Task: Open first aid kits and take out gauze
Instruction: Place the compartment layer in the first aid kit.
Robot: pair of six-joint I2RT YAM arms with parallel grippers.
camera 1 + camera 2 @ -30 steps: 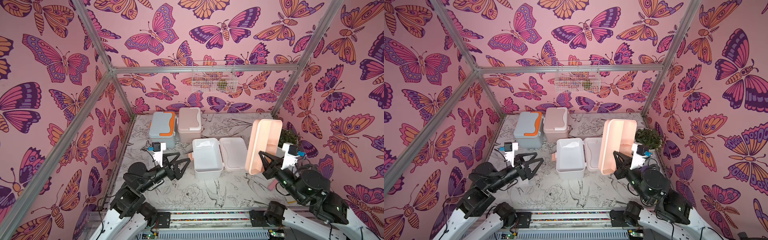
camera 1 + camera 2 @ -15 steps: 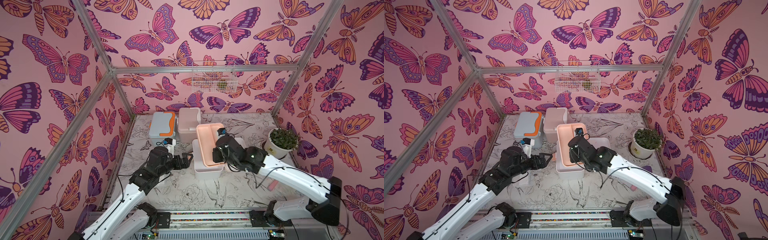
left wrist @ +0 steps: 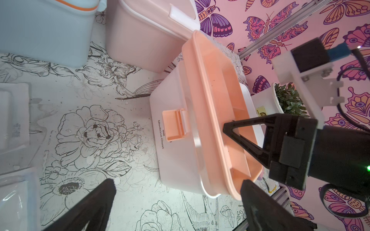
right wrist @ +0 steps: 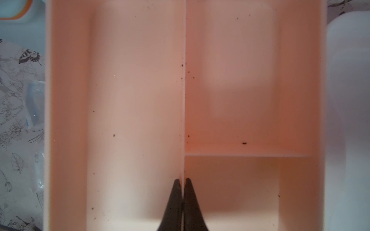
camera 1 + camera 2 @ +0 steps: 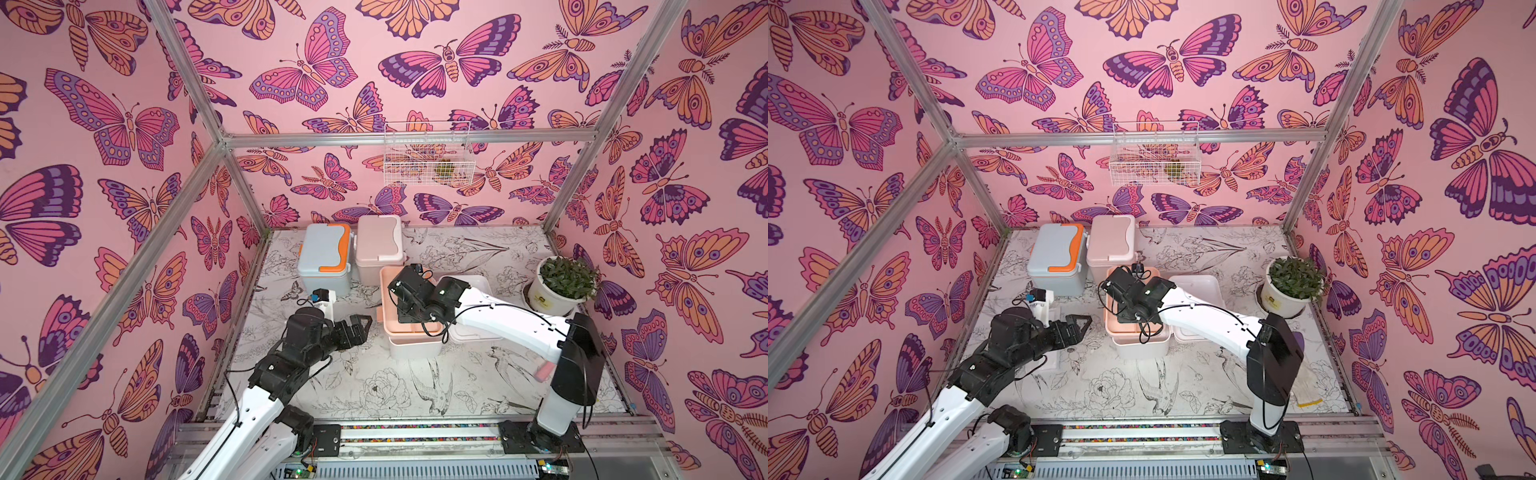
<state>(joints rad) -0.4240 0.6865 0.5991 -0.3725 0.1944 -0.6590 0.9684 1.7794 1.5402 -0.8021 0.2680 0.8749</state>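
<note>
Tray point(image 3: 218, 100) lowered onto white case point(image 3: 176, 164); right claw point(image 4: 182, 180) pinches divider point(image 4: 183, 100); left claw point(image 5: 361, 326) spread.

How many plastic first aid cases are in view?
3. The blue-grey plastic case with orange trim stands at the back, the beige-pink case beside it, and the open white case in front of them, under a peach tray. None looks hidden.

White kit point(image 3: 176, 160) sits open before me, its lid point(image 5: 1200, 286) flat beside it. My right gripper point(image 4: 181, 180) pinches the divider of its peach tray point(image 3: 218, 100). Blue-grey kit point(image 5: 326, 257) and beige-pink kit point(image 5: 379, 245) stand closed behind. Clear gauze packets point(image 3: 14, 118) lie flat to its left.
</note>
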